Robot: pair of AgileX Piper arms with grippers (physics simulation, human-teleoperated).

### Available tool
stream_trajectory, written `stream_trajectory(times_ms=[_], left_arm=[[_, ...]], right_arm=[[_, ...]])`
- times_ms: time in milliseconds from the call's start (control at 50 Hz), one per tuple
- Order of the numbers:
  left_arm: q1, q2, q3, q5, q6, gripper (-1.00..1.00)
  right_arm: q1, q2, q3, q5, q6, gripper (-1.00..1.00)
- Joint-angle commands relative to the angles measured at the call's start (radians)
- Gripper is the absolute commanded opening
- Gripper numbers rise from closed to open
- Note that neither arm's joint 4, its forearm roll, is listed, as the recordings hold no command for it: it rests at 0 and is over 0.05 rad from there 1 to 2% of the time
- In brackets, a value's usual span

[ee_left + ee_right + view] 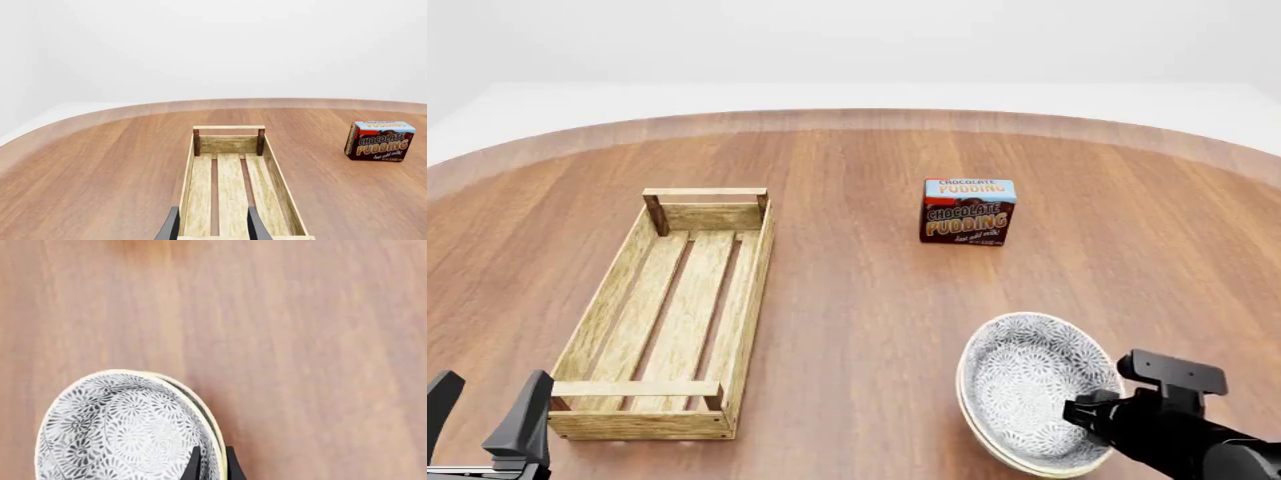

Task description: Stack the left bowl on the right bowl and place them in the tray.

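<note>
Your left gripper (483,415) hangs at the near left edge, its two dark fingers spread apart and holding nothing, just short of the long light-wood slatted tray (747,290). That tray lies lengthwise away from you on the brown wooden table (854,300). Farther right and back stands the chocolate pudding box (969,211). Near right, the two grey-patterned bowls (1030,400) sit stacked, tilted, with your right gripper (211,466) pinched closed on their rim.
</note>
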Motion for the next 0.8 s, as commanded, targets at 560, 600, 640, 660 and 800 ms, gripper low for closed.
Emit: stream_trajectory(times_ms=[560,600,640,660,800], left_arm=[[0.000,0.000,0.000,0.000,0.000,1.00],[0.000,0.000,0.000,0.000,0.000,1.00],[0.000,0.000,0.000,0.000,0.000,1.00],[0.000,0.000,0.000,0.000,0.000,1.00],[0.000,0.000,0.000,0.000,0.000,1.00]], right_arm=[[0.005,-0.435,-0.296,0.294,0.287,-1.00],[0.010,-0.429,-0.314,0.290,0.295,-1.00],[0.020,-0.416,-0.330,0.283,0.304,-1.00],[0.023,-0.409,-0.336,0.279,0.305,-1.00],[0.040,-0.351,-0.391,0.247,0.324,-1.00]])
